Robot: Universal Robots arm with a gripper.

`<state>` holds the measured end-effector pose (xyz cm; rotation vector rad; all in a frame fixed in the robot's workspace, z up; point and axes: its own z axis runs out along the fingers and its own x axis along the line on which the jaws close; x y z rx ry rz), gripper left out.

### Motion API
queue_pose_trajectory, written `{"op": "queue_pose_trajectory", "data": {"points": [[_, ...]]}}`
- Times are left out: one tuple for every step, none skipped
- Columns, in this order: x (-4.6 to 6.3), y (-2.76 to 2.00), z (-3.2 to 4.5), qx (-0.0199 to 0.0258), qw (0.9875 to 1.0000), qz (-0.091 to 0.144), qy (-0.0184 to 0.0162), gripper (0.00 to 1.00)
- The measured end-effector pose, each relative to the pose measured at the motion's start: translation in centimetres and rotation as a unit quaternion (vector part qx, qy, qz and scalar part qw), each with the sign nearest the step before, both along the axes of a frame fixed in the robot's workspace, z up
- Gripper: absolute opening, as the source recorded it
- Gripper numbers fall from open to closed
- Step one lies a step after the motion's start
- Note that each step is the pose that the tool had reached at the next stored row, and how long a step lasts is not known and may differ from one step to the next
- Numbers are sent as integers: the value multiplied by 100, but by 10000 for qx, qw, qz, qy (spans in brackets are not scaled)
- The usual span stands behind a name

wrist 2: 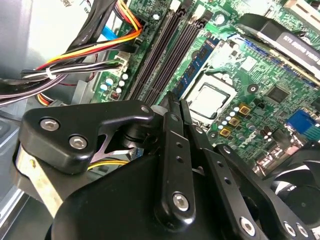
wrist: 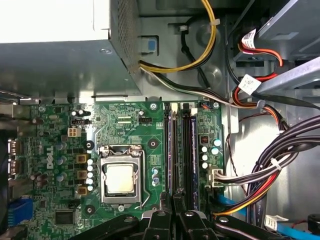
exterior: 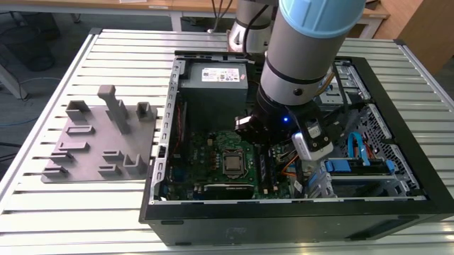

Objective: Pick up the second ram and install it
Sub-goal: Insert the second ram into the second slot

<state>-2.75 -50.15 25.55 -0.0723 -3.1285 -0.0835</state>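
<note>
Currently, the grey robot arm with the pale blue joint cap (exterior: pixel 305 53) is reaching down into the open black desktop computer case (exterior: pixel 284 223), and the black two-fingered pincer (wrist 2: pixel 174 102) is hovering low over the green motherboard (wrist: pixel 125 125). In both wrist views its jaws are sitting pressed together with only a hairline between them; whether anything thin is being pinched there cannot be told. The fingertips are pointing at the row of long black memory slots (wrist: pixel 181 150).

The second ram, a long, thin, dark blue memory stick (wrist 2: pixel 200 65), appears to be standing on edge in the slot row just ahead of the pincer, on the side toward the square silver processor in its metal socket frame (wrist: pixel 120 177); whether this stick is the first or the second cannot be confirmed. On the pincer's other side, a bundle of black, red, orange and yellow power cables (wrist 2: pixel 75 65) is running close by. Well apart from the pincer, outside the case, the grey plastic holder tray with upright blocks (exterior: pixel 85 159) is lying on the slatted metal table (exterior: pixel 42 223).
</note>
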Motion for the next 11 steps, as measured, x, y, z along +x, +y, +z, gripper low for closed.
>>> {"op": "queue_pose_trajectory", "data": {"points": [[1,2,-3,0,10000,0,0,13],[3,4,-5,-1,10000,0,0,13],[5,6,-8,-1,10000,0,0,13],[6,7,-12,-1,10000,0,0,13],[7,8,-15,-1,10000,0,0,13],[8,8,-20,-1,10000,0,0,13],[9,9,-23,-1,10000,0,0,13],[10,9,-27,-1,10000,0,0,13],[11,10,-31,-1,10000,0,0,13],[12,11,-35,-1,10000,0,0,13],[12,12,-38,-1,10000,0,0,13]]}}
